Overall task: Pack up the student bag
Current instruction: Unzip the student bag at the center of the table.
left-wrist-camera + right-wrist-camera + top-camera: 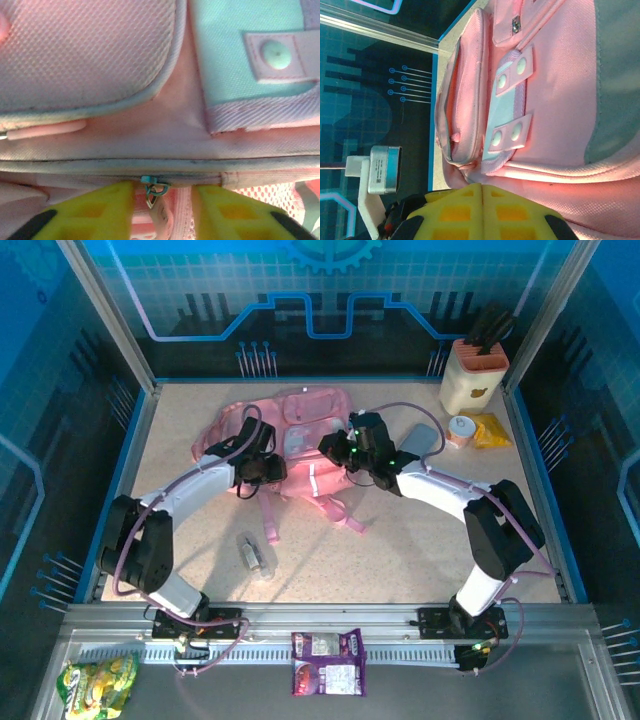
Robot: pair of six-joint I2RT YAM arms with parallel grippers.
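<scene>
top external: one student bag [315,405], one left claw [280,472], one right claw [331,447].

One bag [315,408]. Two hands: the left hand [268,470] and the right hand [330,447]. One grey case [422,440]. One beige holder [470,380]. One small roll [461,430]. Three packets: a yellow packet [491,430] on the surface [400,550], and a purple packet [328,662] and a green packet [97,683] on the near rail [420,650]. One small clear item [255,556]. On the bag, two tabs [507,132] with two snaps [521,66] each, four in all, and zip pulls [150,192].
</scene>
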